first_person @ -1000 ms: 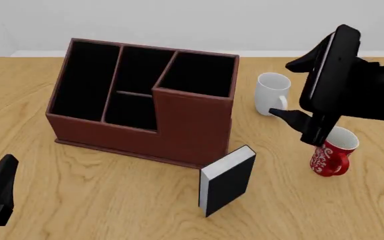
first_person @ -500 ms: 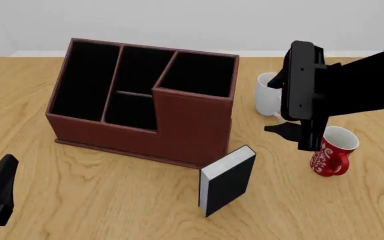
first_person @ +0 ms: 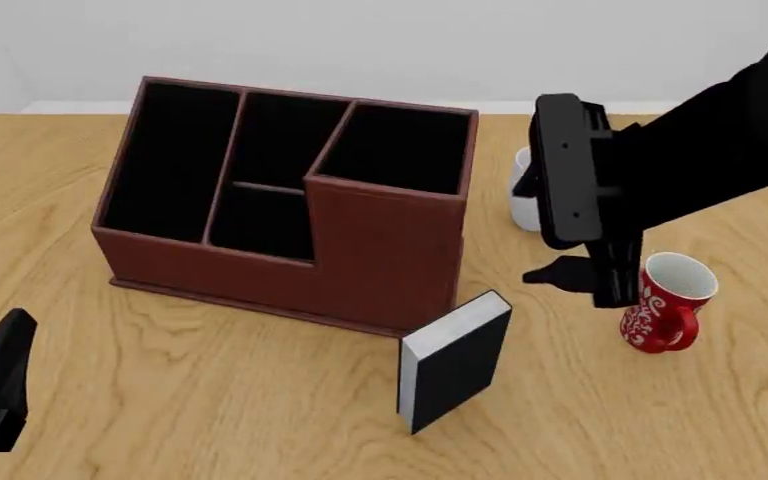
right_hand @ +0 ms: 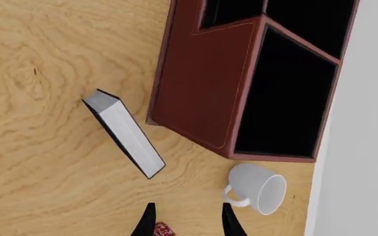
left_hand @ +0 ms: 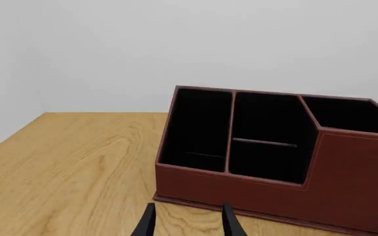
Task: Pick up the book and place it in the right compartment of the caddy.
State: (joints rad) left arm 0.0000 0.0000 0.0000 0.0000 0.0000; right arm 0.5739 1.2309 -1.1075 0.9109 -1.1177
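The black book (first_person: 458,362) with white page edges stands upright on the table, just in front of the caddy's right front corner; it also shows in the right wrist view (right_hand: 123,132). The reddish-brown caddy (first_person: 384,262) stands at centre. Its tall right compartment (first_person: 400,150) is empty, as the left wrist view (left_hand: 353,115) and right wrist view (right_hand: 287,93) also show. My right gripper (first_person: 582,283) is open and empty. It points down above the table, right of the caddy and above and right of the book. My left gripper (first_person: 1,355) is open and empty at the near left edge.
A white mug (first_person: 526,198) stands right of the caddy, partly hidden by my right arm, and shows in the right wrist view (right_hand: 261,189). A red mug (first_person: 664,300) stands just right of my right gripper. The caddy's other sections (left_hand: 199,130) are empty.
My right arm has swung left and lower, from over the red mug to the space between the mugs and the caddy. The book, caddy and left arm have not moved.
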